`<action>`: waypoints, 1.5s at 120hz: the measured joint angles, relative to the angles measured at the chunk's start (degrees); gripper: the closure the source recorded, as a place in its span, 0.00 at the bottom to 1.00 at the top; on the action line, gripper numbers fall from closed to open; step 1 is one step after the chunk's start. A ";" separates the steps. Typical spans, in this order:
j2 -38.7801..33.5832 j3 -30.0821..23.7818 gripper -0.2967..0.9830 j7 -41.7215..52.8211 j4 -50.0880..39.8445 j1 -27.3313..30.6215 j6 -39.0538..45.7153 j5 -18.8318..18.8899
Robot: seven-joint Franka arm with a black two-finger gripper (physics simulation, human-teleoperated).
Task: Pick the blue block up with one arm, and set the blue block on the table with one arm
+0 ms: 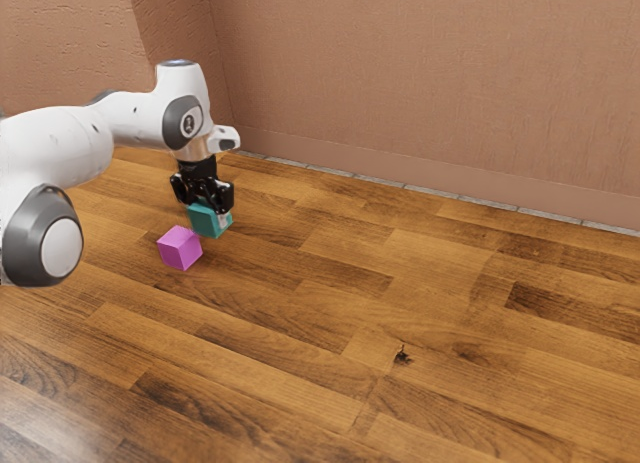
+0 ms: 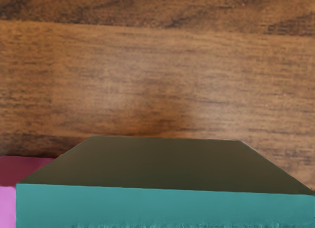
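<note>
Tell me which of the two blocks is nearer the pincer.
The teal block: it is right at the pincer, while the magenta block is off to one side.

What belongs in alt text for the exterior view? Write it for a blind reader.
A white robot arm reaches in from the exterior view's left, its black end effector at a teal block beside a magenta block on a wood-plank surface; a reddish-brown wall stands behind.

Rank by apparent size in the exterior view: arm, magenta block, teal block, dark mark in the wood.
1. Arm
2. Magenta block and teal block: too alike to rank, the teal one being partly covered
3. Dark mark
</note>
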 joint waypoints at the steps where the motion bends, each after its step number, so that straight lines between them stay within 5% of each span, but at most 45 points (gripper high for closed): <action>1: 0.00 -0.02 0.46 -0.01 0.01 -0.11 0.00 0.01; 57: 4.88 -1.88 0.47 -1.07 0.06 -2.35 1.17 0.37; 115: 2.45 -1.15 0.26 -1.38 2.60 -3.30 -1.53 1.11; 129: -3.65 -1.05 0.25 -1.41 3.07 -4.66 -5.56 3.33; 150: -22.23 -1.14 0.24 -1.51 -2.01 -8.70 -13.49 8.77; 180: -38.26 -1.30 0.23 -1.60 -13.98 -10.19 -21.05 10.70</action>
